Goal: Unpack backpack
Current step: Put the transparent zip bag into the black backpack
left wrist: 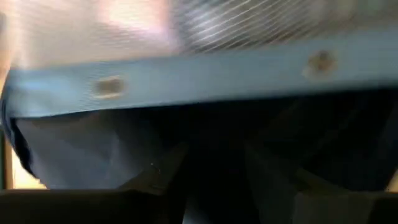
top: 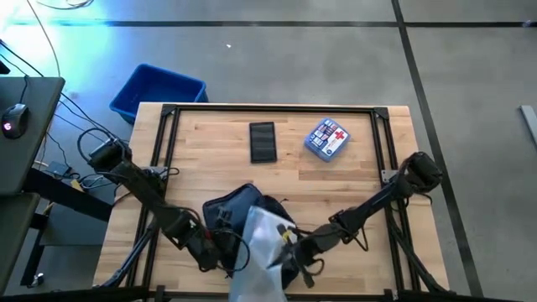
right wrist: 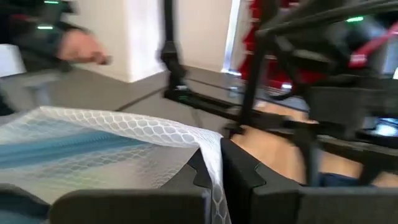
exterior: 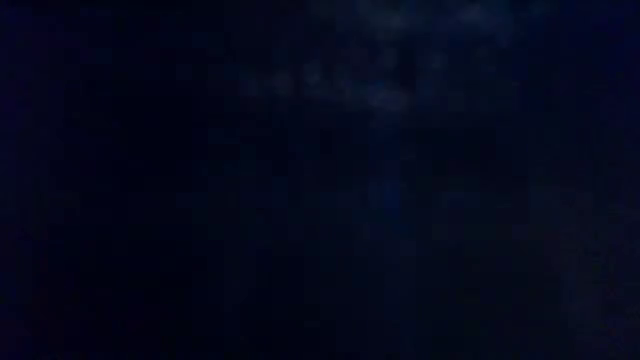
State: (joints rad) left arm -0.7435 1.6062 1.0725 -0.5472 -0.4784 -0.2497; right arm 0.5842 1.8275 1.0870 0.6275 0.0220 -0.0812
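I have the backpack (top: pixel 239 210) at the near edge of the table (top: pixel 210 143), at about six o'clock from the table's centre, a dark rumpled mass with both arms converging on it. A whitish mesh pouch (top: pixel 264 239) sticks out of its open top toward the front edge. My right gripper (right wrist: pixel 211 168) comes in from four o'clock, and in its wrist view the two fingers are pinched tight on the pouch's edge, the honeycomb mesh fabric folding down between them. My left gripper (top: pixel 220 250) comes in from eight o'clock and sits low against the bag's left side — its wrist view shows only a blue band with two snaps above a dark hollow, and its fingers are part open. The low view is blacked out entirely, dark fabric filling it. Farther back, at twelve o'clock, a black rectangular case (top: pixel 263 142) lies flat on the wood, and just to its right, at one o'clock, a small blue pouch with a red cross (top: pixel 327 138) — both well apart from the bag. Off the table's far-left corner stands a bright blue bin (top: pixel 158 92) on the floor.
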